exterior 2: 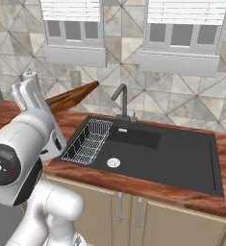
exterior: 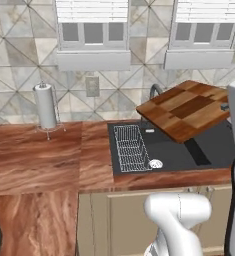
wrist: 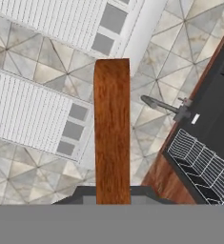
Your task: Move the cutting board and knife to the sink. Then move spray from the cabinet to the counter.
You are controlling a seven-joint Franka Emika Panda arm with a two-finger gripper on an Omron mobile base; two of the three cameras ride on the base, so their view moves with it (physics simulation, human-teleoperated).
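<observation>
My gripper [exterior: 225,106] is shut on the right end of the cutting board [exterior: 189,107], a chequered slab of light and dark brown wood. It hangs tilted in the air in front of the black sink [exterior: 179,156], away from the faucet [exterior: 154,91]. From the right base view the board [exterior 2: 73,97] appears as a thin brown edge beside my arm, left of the sink [exterior 2: 182,158]. The hand view looks along the board's edge [wrist: 112,128] between the fingers. The reddish-brown counter [exterior: 39,160] runs left of the sink. The knife, the spray and the cabinet are out of view.
A wire rack [exterior: 131,147] lies in the sink's left part, with a round drain [exterior: 155,163] beside it. A paper towel holder [exterior: 45,106] stands at the counter's back left. Tiled wall and two windows rise behind. Beige cupboard doors [exterior 2: 143,211] sit below the sink.
</observation>
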